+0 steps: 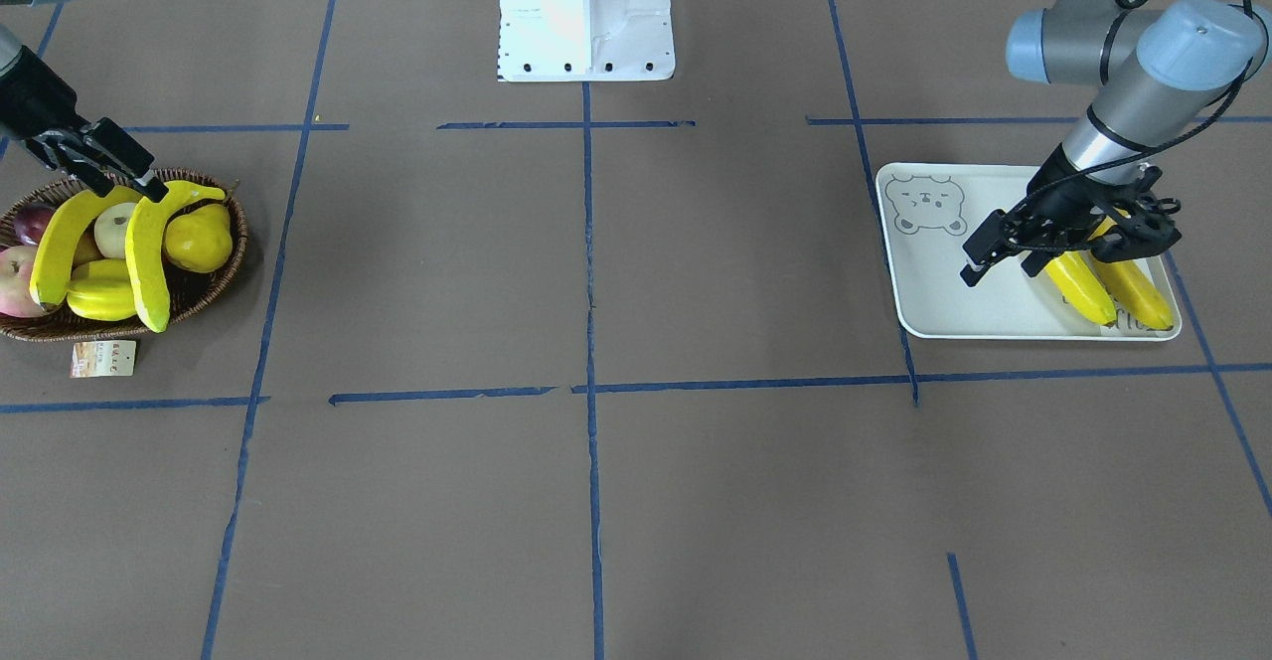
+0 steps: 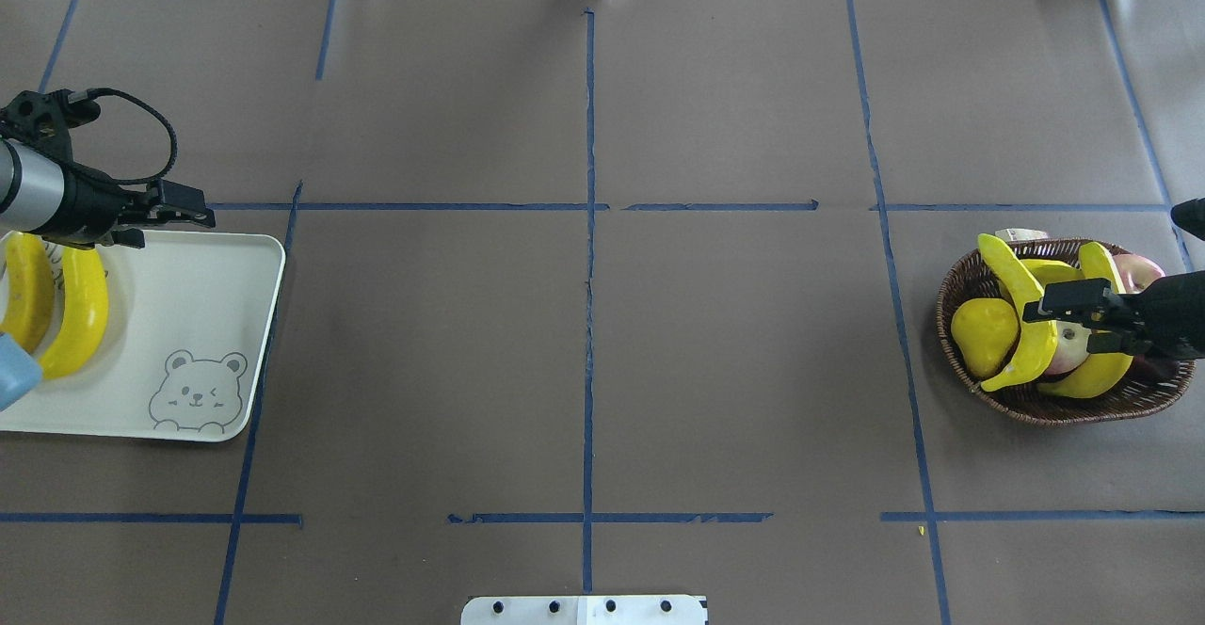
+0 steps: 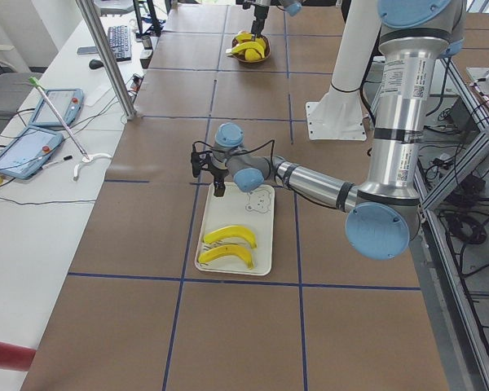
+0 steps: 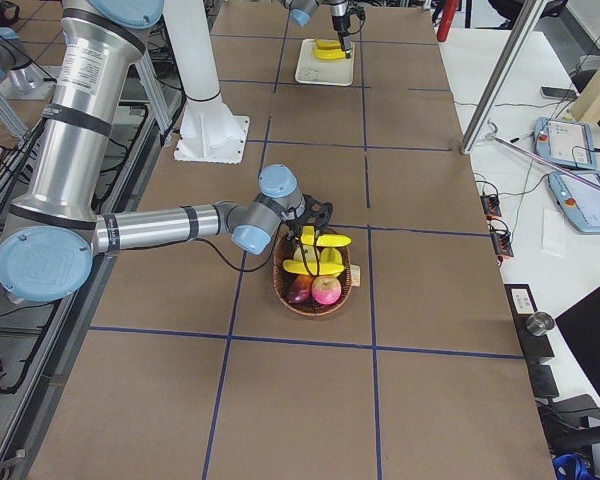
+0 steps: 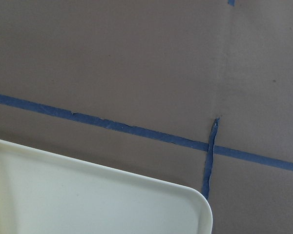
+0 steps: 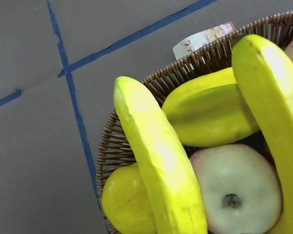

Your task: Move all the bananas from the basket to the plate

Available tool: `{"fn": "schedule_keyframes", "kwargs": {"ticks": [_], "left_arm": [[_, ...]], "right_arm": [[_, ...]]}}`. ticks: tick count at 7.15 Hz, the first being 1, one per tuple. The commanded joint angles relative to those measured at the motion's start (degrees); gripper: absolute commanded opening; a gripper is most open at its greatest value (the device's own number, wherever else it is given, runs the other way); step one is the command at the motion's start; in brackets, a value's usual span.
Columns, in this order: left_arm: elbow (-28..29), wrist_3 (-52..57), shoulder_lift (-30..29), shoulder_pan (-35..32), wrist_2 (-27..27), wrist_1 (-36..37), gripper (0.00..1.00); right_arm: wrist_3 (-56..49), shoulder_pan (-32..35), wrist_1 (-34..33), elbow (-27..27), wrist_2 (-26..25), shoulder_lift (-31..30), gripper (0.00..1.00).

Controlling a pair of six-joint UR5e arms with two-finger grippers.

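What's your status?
Both open: left claw above white rectangular bear plate, right claw over brown wicker basket. Two yellow bananas plated, two basket bananas remaining. No obstruction seen.

Table [image 1: 596, 501]: brown cover, blue tape grid [image 1: 591, 243] | yellow pear [image 1: 199, 238] beside ridged starfruit [image 1: 99, 292] | pale apple [image 1: 114, 228], red apple [image 1: 15, 282], dark plum [image 1: 32, 223] clustered close by

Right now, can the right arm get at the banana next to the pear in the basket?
Probably yes: the right end effector hovers just above the basket, and that banana lies on top, beside the pear, with nothing covering it.
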Motion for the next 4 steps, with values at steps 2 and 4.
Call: {"fn": "schedule_keyframes", "kwargs": {"ticks": [2, 4], "left_arm": [[0.2, 0.0, 0.0, 0.0, 0.0, 0.0, 1.0], [0.2, 0.0, 0.0, 0.4, 0.0, 0.0, 1.0]], "right_arm": [[0.0, -2.9, 0.0, -0.8, -0.5, 0.5, 1.0], [0.0, -4.0, -0.1, -2.5, -0.4, 1.1, 1.0]]}}
